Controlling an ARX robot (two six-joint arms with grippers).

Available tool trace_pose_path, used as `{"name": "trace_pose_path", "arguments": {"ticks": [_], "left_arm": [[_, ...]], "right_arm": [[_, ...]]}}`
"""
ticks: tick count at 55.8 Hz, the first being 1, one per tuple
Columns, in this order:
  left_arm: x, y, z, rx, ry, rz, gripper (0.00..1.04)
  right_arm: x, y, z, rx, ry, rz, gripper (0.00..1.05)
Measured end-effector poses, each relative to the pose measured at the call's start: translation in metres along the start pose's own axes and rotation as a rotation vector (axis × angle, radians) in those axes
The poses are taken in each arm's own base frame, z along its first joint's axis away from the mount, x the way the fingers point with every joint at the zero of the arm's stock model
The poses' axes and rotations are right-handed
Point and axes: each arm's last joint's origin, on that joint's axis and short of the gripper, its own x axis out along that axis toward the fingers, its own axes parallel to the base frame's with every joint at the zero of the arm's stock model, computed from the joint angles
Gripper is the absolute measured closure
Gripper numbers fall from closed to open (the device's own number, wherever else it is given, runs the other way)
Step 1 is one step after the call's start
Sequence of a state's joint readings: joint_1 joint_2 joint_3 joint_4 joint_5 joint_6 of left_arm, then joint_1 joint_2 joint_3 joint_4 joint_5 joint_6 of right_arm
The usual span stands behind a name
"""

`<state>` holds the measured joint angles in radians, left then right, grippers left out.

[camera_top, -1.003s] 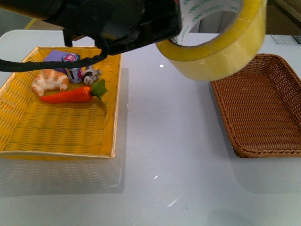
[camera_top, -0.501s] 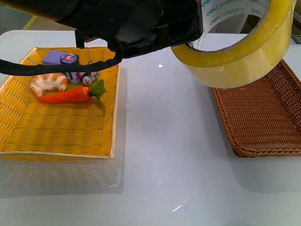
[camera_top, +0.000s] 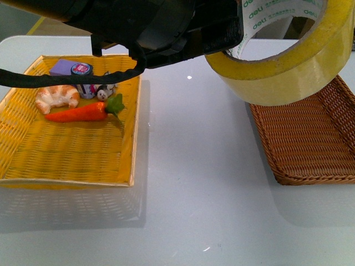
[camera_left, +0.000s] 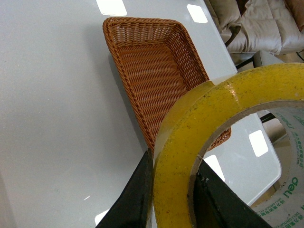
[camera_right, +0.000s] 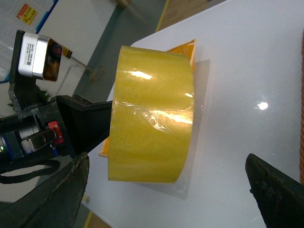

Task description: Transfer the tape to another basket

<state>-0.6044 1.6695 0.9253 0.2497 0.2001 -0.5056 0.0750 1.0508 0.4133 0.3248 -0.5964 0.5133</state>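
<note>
A left gripper [camera_left: 172,194] holds a wide roll of yellowish tape [camera_top: 283,61] in the air; its two dark fingers [camera_left: 133,202] pinch one wall of the roll, one finger outside and one inside the white core. The roll hangs tilted over the edge of the brown basket [camera_top: 302,136] that faces the yellow tray [camera_top: 66,149]; whether it is fully over the basket's floor cannot be told. The basket is empty and sits on a white table [camera_top: 194,183]. The yellow tray lies well apart from the basket and holds a carrot [camera_top: 77,112], a croissant [camera_top: 57,95] and some small packets. The right gripper [camera_right: 166,190] is spread wide and carries nothing; its camera looks at the roll from the side.

Likely risks, judged from this: if the fingers let go here, the roll could strike the basket's sloped rim and tumble onto the table; because it is tilted, it could land on its round edge and roll out over the low side; because only one wall is pinched, the smooth roll could swing or slip free on the way; lowering it too near the rim could push the light basket aside.
</note>
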Motion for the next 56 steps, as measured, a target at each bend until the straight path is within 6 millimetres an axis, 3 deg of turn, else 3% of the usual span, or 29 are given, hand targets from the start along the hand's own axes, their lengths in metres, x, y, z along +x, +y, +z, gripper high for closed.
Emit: {"name": "trace_pose_path", "arguments": {"ticks": [16, 33, 48, 52, 56], "left_arm": [[-0.002, -0.001, 0.001, 0.01, 0.001, -0.009, 0.9], [-0.002, -0.001, 0.001, 0.012, 0.002, -0.013, 0.9], [-0.005, -0.001, 0.003, 0.011, -0.001, -0.027, 0.9], [-0.007, -0.002, 0.004, 0.011, -0.005, -0.029, 0.9], [-0.007, -0.001, 0.004, 0.009, -0.005, -0.032, 0.9]], "right_arm": [[0.015, -0.001, 0.007, 0.009, 0.017, 0.096, 0.09], [0.031, -0.002, 0.001, 0.027, 0.095, 0.124, 0.09], [0.032, 0.001, 0.004, 0.025, 0.068, 0.152, 0.42], [0.032, 0.001, 0.005, 0.042, 0.063, 0.148, 0.56], [0.033, 0.001, 0.005, 0.053, 0.063, 0.148, 0.56]]}}
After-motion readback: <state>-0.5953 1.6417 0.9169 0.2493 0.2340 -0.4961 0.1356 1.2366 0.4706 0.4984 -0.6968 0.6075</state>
